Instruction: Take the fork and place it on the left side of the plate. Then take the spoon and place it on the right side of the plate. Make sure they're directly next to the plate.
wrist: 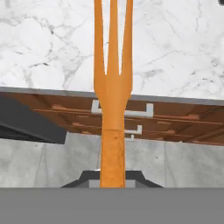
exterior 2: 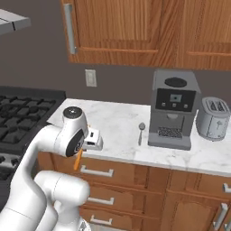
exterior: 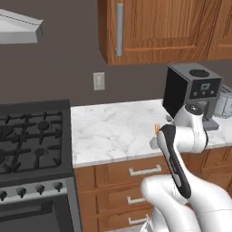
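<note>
My gripper [wrist: 113,180] is shut on the orange fork [wrist: 113,87], which runs up the middle of the hand view with its tines over the marble counter [wrist: 175,48]. Seen from the right base, the fork's handle [exterior 2: 78,160] hangs below the white hand at the counter's front edge, above the drawers. From the left base, its tines [exterior: 157,128] poke up just behind my arm. The grey spoon [exterior 2: 141,132] lies on the counter, just left of the coffee machine. The plate is out of view.
A dark coffee machine [exterior 2: 173,108] and a silver toaster [exterior 2: 213,118] stand on the counter at the right. A black gas stove [exterior: 31,136] adjoins the counter on the left. Wooden wall cabinets [exterior 2: 135,27] hang above, and drawers [exterior: 140,174] sit below.
</note>
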